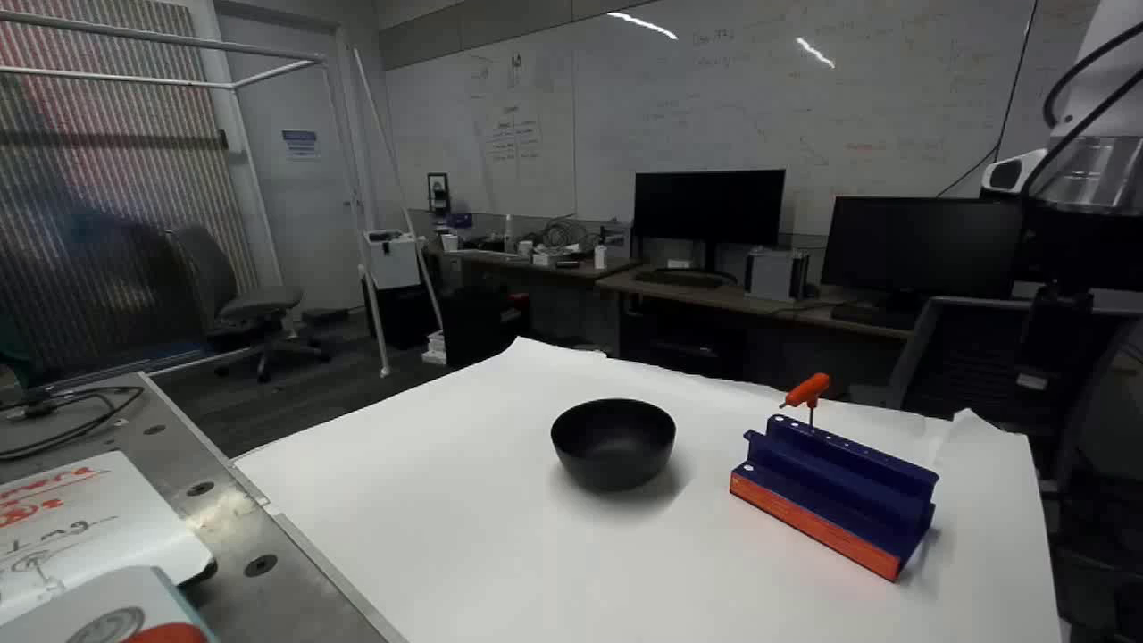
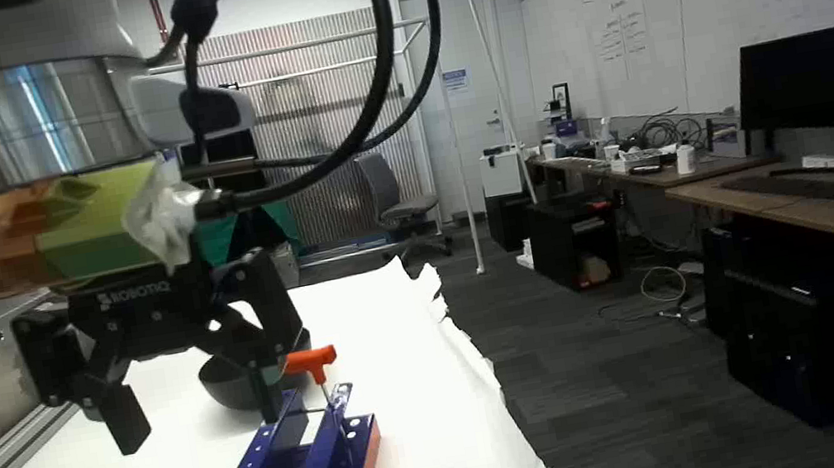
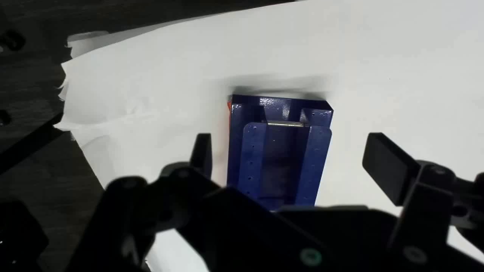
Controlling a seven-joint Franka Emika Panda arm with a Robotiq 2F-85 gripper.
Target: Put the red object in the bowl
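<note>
Your claw (image 2: 201, 421) hangs spread wide; the red object (image 1: 806, 390) stands upright in one end of the blue block (image 1: 835, 487), and the black bowl (image 1: 613, 451) sits near the block on your worktop (image 1: 429, 500)

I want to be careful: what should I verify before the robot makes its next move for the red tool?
1. End effector open, holding nothing: ok.
2. Red tool standing in the blue block, handle raised above it: ok.
3. Bowl upright, apart from the block: ok.
4. Red tool visible in the wrist view: not ok; it does not show there.
5. Red tool loose enough to lift out: cannot tell.
</note>
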